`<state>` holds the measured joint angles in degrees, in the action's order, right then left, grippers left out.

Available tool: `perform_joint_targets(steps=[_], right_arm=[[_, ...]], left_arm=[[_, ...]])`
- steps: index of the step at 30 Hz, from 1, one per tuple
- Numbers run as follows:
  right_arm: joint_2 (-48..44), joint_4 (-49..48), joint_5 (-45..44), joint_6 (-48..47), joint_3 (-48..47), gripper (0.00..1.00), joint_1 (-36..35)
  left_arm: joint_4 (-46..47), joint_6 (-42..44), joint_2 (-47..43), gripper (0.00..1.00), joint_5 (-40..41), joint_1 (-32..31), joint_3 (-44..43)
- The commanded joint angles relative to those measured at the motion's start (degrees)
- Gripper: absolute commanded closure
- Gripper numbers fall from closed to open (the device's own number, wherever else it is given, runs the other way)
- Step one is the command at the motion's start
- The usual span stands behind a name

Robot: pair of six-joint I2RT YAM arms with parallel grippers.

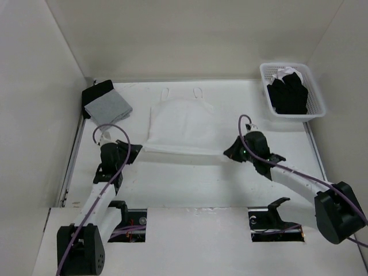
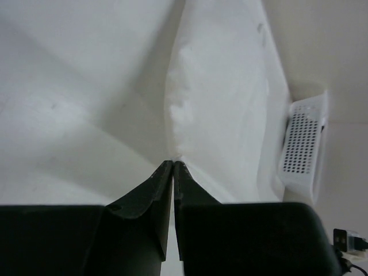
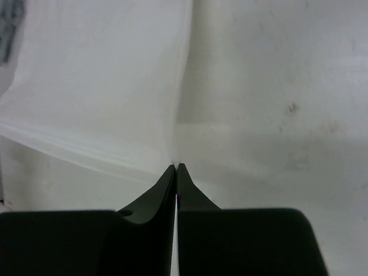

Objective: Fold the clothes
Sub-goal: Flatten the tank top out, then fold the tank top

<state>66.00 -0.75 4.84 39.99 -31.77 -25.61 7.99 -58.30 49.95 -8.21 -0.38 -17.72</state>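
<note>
The clothes (image 1: 181, 123), a plain white garment of thin fabric, lie spread on the table's middle with two thin loops at the far end. The near hem is lifted and stretched tight between both grippers. My left gripper (image 1: 137, 148) is shut on the hem's left corner; in the left wrist view its tips (image 2: 173, 163) pinch the white fabric (image 2: 221, 98). My right gripper (image 1: 227, 154) is shut on the right corner; in the right wrist view the closed tips (image 3: 176, 166) hold the cloth (image 3: 98, 86), which hangs off to the left.
A white perforated basket (image 1: 318, 106) with black garments (image 1: 287, 92) stands at the back right, also seen as the basket (image 2: 302, 146) in the left wrist view. A grey square cloth (image 1: 107, 107) lies on a black item (image 1: 96, 91) at the back left. White walls enclose the table.
</note>
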Motion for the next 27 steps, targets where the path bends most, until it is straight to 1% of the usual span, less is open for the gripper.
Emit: perform_joint_targets(steps=[1, 4, 6, 8, 11, 12, 14, 16, 19, 22, 25, 27], right_arm=[[-3.3, -12.5, -0.3, 4.8, 7.0, 0.97, -1.4], [-8.2, -11.8, -1.5, 7.3, 12.8, 0.97, -4.6], [-14.0, -8.2, -3.3, 9.4, 15.5, 0.97, -8.5], [-21.2, -2.1, -6.1, 11.9, 17.1, 0.97, -13.3], [-30.9, 8.3, -11.0, 14.9, 16.6, 0.96, -19.9], [-32.9, 11.4, -12.3, 15.6, 15.4, 0.96, -21.0], [-33.9, 14.8, -13.4, 15.3, 12.4, 0.96, -22.1], [-31.6, 14.4, -13.1, 13.0, 9.5, 0.96, -20.9], [-23.3, 10.3, -11.1, 7.9, 4.3, 0.96, -16.4], [-14.6, 4.5, -7.4, 4.0, -1.3, 0.96, -10.8], [-5.9, 0.6, -4.8, 1.7, -9.2, 0.96, -5.0], [1.1, -2.0, -2.9, 0.4, -15.2, 0.96, -2.4]], left_arm=[[2.8, 2.3, -5.5, 0.96, -4.6, 1.1, 6.5], [-1.0, 2.3, -10.0, 0.96, -8.8, 0.2, 11.1], [-6.4, 1.3, -16.3, 0.96, -11.1, -0.9, 13.6], [-14.1, -1.1, -24.7, 0.96, -11.8, -2.6, 14.4], [-26.3, -4.0, -37.3, 0.96, -9.4, -6.0, 12.5], [-29.4, -4.3, -40.1, 0.96, -7.6, -7.1, 11.3], [-31.9, -4.7, -41.3, 0.96, -3.7, -9.8, 8.6], [-30.8, -3.8, -39.8, 0.96, 1.0, -11.6, 5.5], [-24.7, -1.3, -32.3, 0.96, 7.6, -12.1, 1.1], [-13.4, -0.4, -20.6, 0.96, 10.3, -10.7, -2.9], [-1.6, -0.9, -6.4, 0.96, 11.7, -8.7, -8.0], [5.8, -1.3, 3.6, 0.96, 13.4, -8.2, -12.6]])
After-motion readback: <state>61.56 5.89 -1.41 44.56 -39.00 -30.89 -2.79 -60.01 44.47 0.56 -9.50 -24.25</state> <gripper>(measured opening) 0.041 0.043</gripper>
